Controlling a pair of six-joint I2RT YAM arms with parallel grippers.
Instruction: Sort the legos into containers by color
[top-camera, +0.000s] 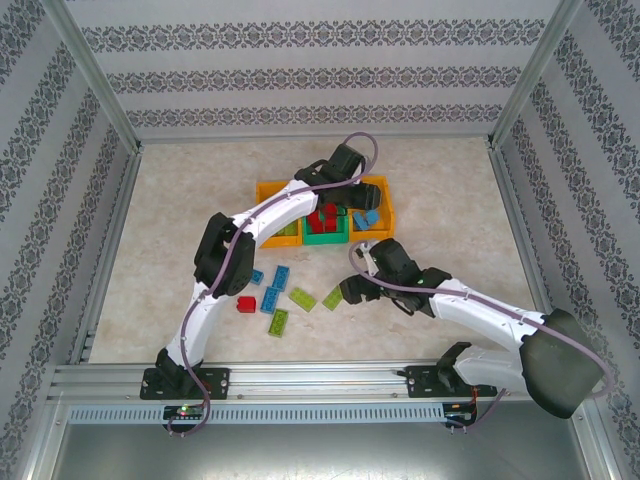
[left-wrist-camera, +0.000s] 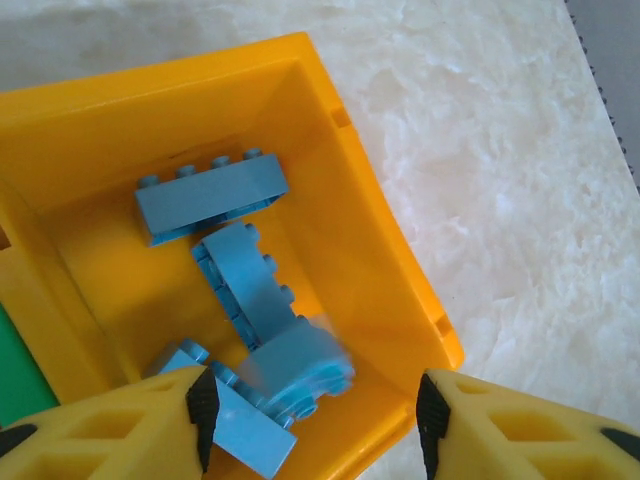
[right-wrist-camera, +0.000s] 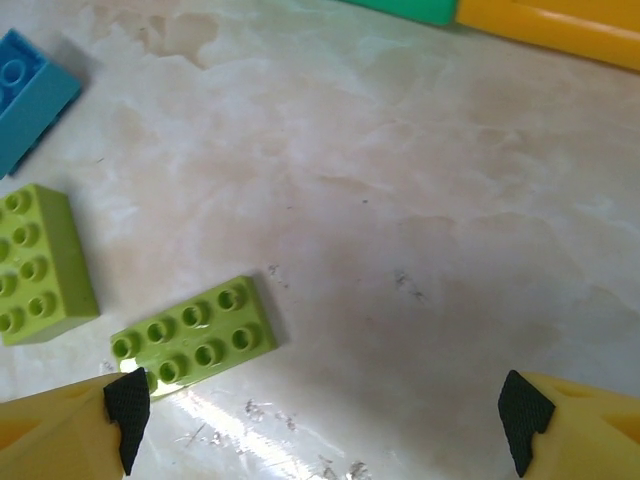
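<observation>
The sorting is looking well past halfway to me. The left fingers (left-wrist-camera: 203, 415) are standing apart over the right orange bin (left-wrist-camera: 390, 250), holding nothing. A blurred blue brick (left-wrist-camera: 300, 365) just beneath them seems to be dropping in among the other blue bricks (left-wrist-camera: 210, 195). From above, red bricks (top-camera: 323, 218) are sitting in the green bin (top-camera: 325, 238), and something lime is showing in the left orange bin (top-camera: 268, 190), partly hidden by the arm. Seven loose bricks (top-camera: 271, 298) are lying on the desk (top-camera: 450, 200): three blue, one red and three lime. The right fingers (right-wrist-camera: 127, 405) are spread wide and empty, hovering low over the desk with a lime brick (right-wrist-camera: 195, 335) just beside one of them. I am guessing that one goes next.
</observation>
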